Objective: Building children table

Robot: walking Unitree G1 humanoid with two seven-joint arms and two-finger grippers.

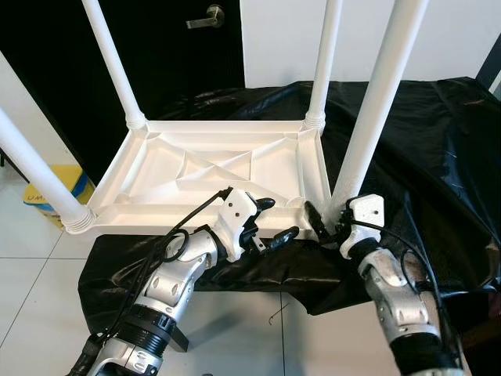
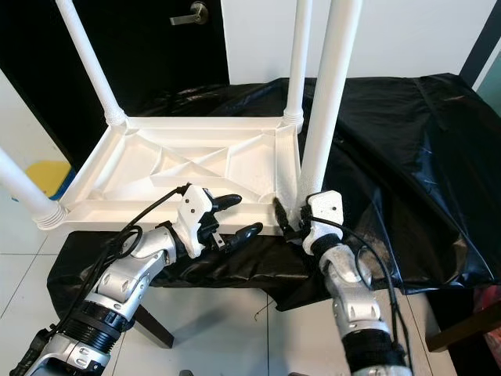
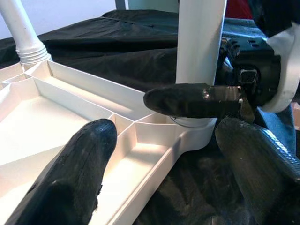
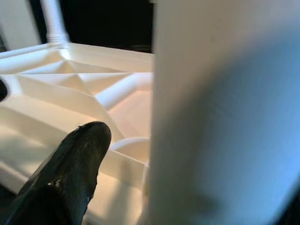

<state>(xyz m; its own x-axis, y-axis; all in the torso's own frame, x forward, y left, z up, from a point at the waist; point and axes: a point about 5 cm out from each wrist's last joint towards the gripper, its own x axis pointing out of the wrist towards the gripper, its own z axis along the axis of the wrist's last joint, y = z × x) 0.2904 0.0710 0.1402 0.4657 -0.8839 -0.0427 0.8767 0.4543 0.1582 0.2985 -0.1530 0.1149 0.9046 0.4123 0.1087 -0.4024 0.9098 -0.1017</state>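
- At the near right corner of the upturned white plastic children's table (image 1: pixel 211 168), the right gripper (image 1: pixel 327 222) is open around the foot of the near right white tubular leg (image 1: pixel 376 110), one black finger (image 4: pixel 70 173) held above the ribbed underside.
- Just beside it, at about 9 o'clock, the left gripper (image 1: pixel 270 221) hangs with its fingers spread, one over the table's near rim and one below it, touching nothing I can make out.
- Table lies top-down, long axis running left to right, all four legs pointing up; the far left leg (image 1: pixel 113 63), far right leg (image 1: pixel 325 63) and near left leg (image 1: pixel 39 176) run out of frame.
- Beneath it a crumpled black plastic sheet (image 1: pixel 438 141) covers a low support, whose form is hidden.
- Around stand pale floor tiles (image 1: pixel 31 266), a white wall (image 1: pixel 454 39), a dark door (image 1: pixel 180 55) at 12 o'clock with a metal lever handle (image 1: pixel 205 16), and a yellow-and-blue object (image 1: pixel 59 192) at 9 o'clock, partly hidden.
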